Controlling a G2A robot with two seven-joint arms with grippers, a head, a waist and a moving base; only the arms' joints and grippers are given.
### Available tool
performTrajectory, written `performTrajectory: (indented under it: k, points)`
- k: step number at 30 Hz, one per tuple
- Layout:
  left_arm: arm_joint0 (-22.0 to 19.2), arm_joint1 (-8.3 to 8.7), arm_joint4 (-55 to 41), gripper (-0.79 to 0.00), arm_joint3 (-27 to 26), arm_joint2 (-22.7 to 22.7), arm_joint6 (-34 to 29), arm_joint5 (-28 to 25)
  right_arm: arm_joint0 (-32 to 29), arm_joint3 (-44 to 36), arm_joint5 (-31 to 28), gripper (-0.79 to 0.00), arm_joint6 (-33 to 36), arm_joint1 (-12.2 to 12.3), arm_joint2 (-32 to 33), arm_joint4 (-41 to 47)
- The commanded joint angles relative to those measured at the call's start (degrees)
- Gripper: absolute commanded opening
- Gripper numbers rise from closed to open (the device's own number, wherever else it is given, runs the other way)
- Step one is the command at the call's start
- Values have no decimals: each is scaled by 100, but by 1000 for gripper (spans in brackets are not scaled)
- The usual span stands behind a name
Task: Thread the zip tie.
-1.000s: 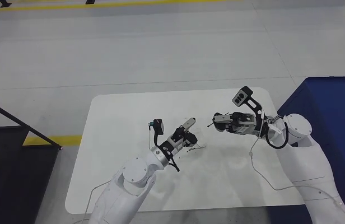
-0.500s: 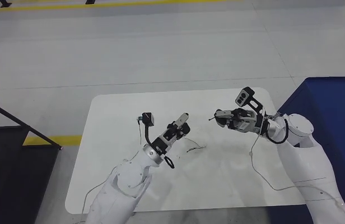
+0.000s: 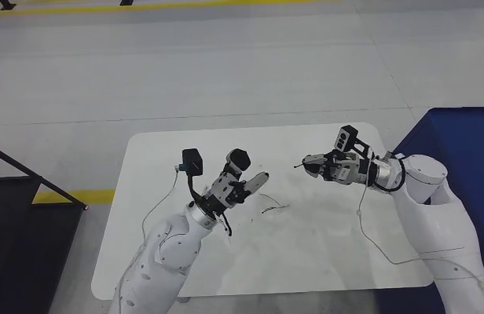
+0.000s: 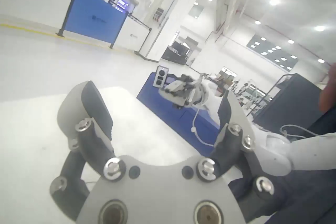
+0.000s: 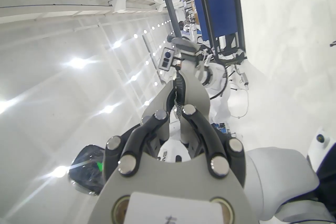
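Observation:
My right gripper (image 3: 307, 166) hangs above the white table (image 3: 155, 165), right of its middle. It is shut on a thin black zip tie whose tip (image 3: 296, 167) pokes out toward the left arm. In the right wrist view the fingers (image 5: 194, 86) are pressed together. Another thin black strand (image 3: 273, 209) lies flat on the table between the two arms. My left gripper (image 3: 250, 170) is raised above the table to the left of that strand, tilted upward. It is open, with nothing between its fingers (image 4: 95, 109), and it faces the right gripper (image 4: 181, 93).
A blue panel (image 3: 454, 141) stands at the table's right edge. A dark frame (image 3: 30, 235) stands off the table's left side. Cables (image 3: 368, 235) trail from the right arm over the table.
My left gripper has risen higher above the table away from the strand, swung left and tilted up, with its fingers still spread wide. The right gripper has drifted slightly right and stays shut.

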Motion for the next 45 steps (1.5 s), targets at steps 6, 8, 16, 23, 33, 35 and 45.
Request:
performTrajectory:
  k: [6,8,16,23,33,35,45]
  points:
    - [387,122,9219,0,64,761,1754,2793,-165,-255,267,-785,195,64,-50,-187]
    - [364,105,9940,0,348,854,1733,3521,-179,-297,242,-785,165,77,-70,-290]
    - [347,69,10314,0,549,959,1643,4075,-222,-323,199,-785,56,79,-86,-201]
    - [409,63,10666,0,419,1112,1537,3675,-385,-591,28,-785,-274,78,-175,-323]
    - [420,95,10306,-111,194,833,1577,3135,-477,-747,-254,-785,-177,112,-372,-766]
    - [450,93,10331,-197,175,859,1595,3130,-477,-764,-264,-785,-186,120,-381,-817]
    - [480,105,10648,-545,173,869,1697,3136,-451,-806,-204,-785,-332,133,-457,-874]
